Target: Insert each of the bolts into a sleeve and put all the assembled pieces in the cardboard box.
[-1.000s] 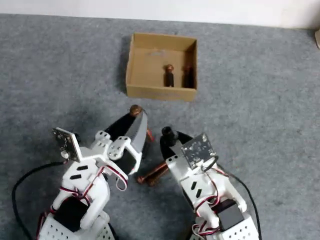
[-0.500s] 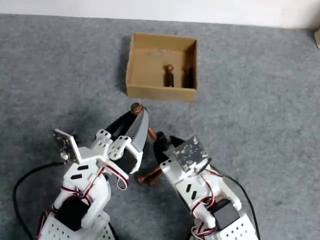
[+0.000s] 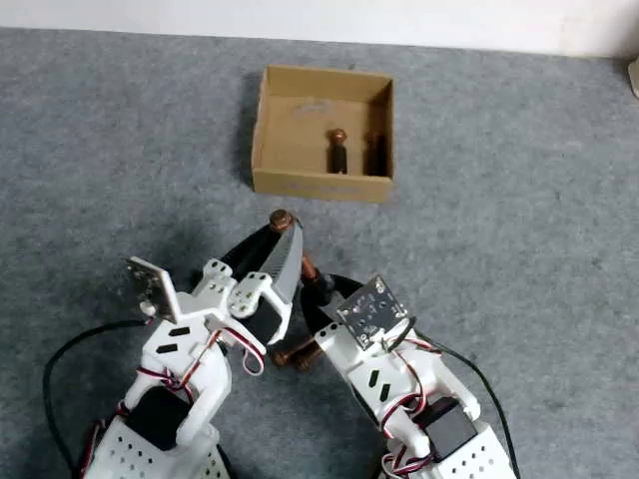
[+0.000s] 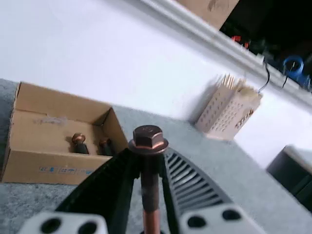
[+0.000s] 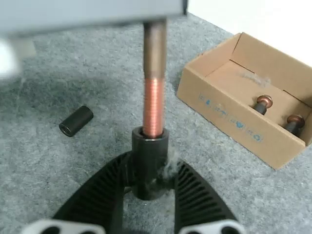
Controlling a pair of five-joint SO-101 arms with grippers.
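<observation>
Mid-insertion near the cardboard box (image 3: 319, 185): left hand (image 4: 148, 158) clamps the bolt (image 4: 147, 140), tip inside the sleeve (image 5: 150, 146) the right hand (image 5: 151, 175) clamps; next, seat it fully

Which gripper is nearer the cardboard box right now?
Left. The left gripper, holding the bolt, sits just short of the cardboard box's front wall; the right gripper, holding the sleeve, is farther back toward the arm bases.

bolt (image 5: 154, 87): glossy coppery metal | sleeve (image 5: 146, 157): matt black | cardboard box (image 5: 229, 122): plain brown card | table (image 3: 519, 200): rough grey carpet
</observation>
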